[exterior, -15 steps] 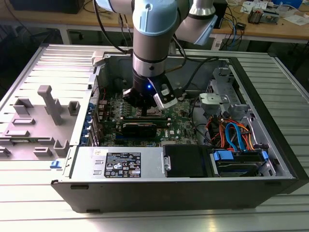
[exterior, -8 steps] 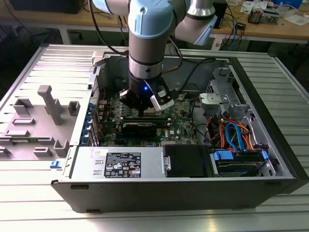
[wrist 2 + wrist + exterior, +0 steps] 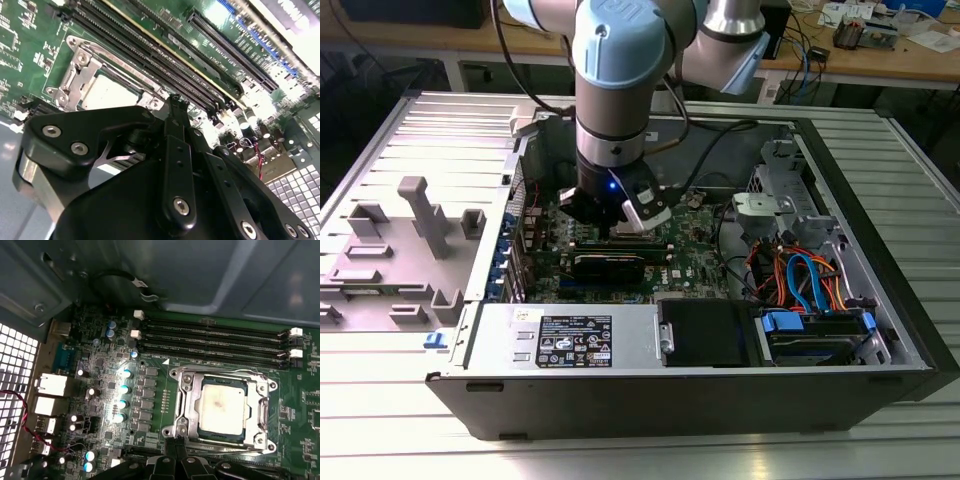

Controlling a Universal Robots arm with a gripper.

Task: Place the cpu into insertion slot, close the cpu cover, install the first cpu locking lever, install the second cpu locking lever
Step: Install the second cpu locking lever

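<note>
1. Cpu [image 3: 221, 407]: a flat square chip with a dull silver-grey top, seated in the insertion slot [image 3: 223, 434] on the green motherboard [image 3: 150, 405], beside the long black memory slots [image 3: 210, 340].
2. The cpu cover [image 3: 187, 405], a silver frame with a square window, lies flat around the chip.
3. In the exterior view the arm [image 3: 615, 90] reaches straight down into the open computer case [image 3: 860, 180].
4. The gripper [image 3: 176, 446] hovers just at the socket's edge, fingertips pinched together, grasping nothing.
</note>
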